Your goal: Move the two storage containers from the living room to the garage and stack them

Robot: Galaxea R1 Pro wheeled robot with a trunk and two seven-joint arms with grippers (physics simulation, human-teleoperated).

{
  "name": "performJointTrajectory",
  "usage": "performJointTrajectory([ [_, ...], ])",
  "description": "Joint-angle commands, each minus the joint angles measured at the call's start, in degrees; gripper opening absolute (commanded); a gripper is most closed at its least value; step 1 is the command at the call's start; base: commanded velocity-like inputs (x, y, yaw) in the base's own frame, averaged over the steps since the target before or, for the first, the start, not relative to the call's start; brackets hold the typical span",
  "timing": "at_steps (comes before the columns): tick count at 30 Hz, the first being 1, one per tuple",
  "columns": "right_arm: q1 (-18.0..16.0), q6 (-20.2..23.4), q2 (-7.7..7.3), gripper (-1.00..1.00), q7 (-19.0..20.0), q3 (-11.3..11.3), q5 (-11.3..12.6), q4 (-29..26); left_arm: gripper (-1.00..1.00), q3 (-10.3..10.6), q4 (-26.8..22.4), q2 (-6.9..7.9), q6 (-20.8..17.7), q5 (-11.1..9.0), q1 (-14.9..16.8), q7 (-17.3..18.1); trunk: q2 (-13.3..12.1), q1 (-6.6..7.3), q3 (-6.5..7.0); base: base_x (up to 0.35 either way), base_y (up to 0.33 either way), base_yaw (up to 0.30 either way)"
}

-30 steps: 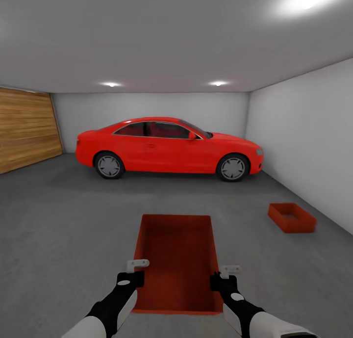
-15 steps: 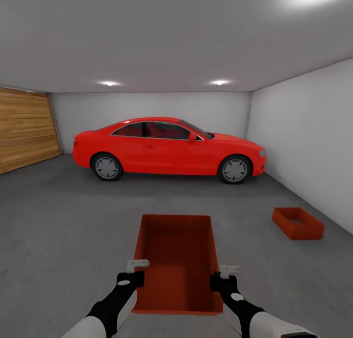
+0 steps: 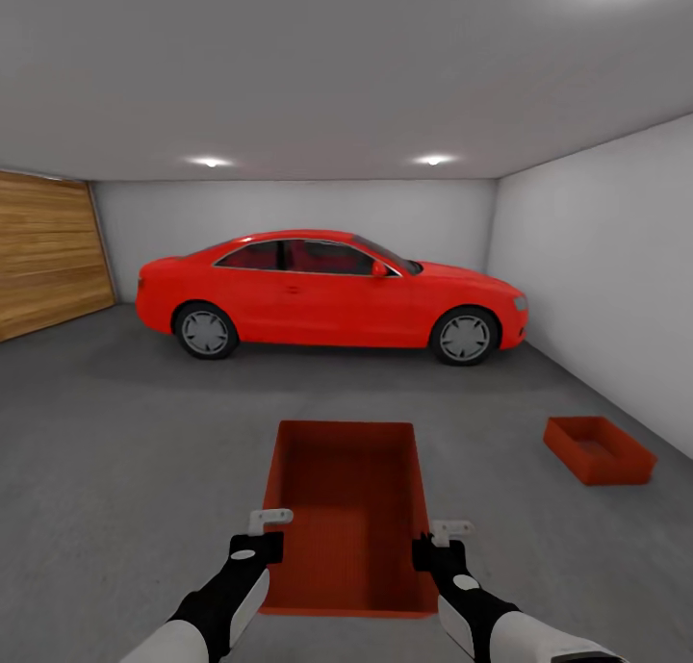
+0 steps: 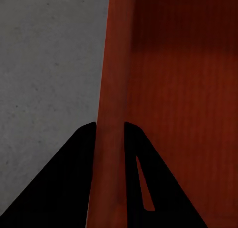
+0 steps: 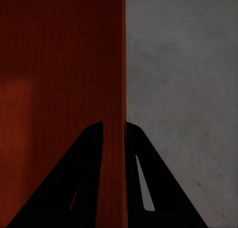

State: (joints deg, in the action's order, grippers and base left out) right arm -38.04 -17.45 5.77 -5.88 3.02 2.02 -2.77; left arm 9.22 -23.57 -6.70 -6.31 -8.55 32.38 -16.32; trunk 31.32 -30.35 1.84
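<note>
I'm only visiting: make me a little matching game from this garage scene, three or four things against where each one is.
Things:
1. near bin
2. far bin
3. car
4. wooden door

Places:
A. parked by the back wall
B. on the floor beside the right wall
C. along the left side
D. gripped by both tools, left tool and right tool

Pairs: 1-D, 2-B, 3-A, 4-C

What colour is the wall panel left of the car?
Light brown wood planks, best seen in the head view.

White forearms, black hands
</note>
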Motion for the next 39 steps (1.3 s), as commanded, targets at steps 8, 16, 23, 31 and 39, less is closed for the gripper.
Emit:
performJointTrajectory([
  [8,0.0,-3.6,-0.58,-1.0,0.1,-0.6,0.4,-0.1,-1.0,-1.1,0.0,0.11,-0.4,-0.8,0.0,-0.6,0.0,-0.05,-0.01,0.321,0.0,0.0],
  [16,0.0,-3.7,-0.58,-1.0,0.1,-0.6,0.4,-0.1,-1.0,-1.0,0.0,0.11,-0.4,-0.8,0.0,-0.6,0.0,-0.05,-0.01,0.321,0.0,-0.006],
  [23,0.0,-3.6,-0.56,-1.0,0.1,-0.6,0.4,-0.1,-1.0,-1.0,0.0,0.11,-0.4,-0.8,0.0,-0.6,0.0,-0.05,-0.01,0.321,0.0,-0.17],
  [31,0.0,-3.6,-0.58,-1.0,0.1,-0.6,0.4,-0.1,-1.0,-1.0,0.0,0.11,-0.4,-0.8,0.0,-0.6,0.0,-0.05,-0.01,0.321,0.0,-0.235],
  [39,0.0,-3.7,-0.58,-1.0,0.1,-0.6,0.4,-0.1,-1.0,-1.0,0.0,0.11,-0.4,-0.8,0.0,-0.6,0.0,-0.05,-0.01,0.322,0.0,-0.242],
])
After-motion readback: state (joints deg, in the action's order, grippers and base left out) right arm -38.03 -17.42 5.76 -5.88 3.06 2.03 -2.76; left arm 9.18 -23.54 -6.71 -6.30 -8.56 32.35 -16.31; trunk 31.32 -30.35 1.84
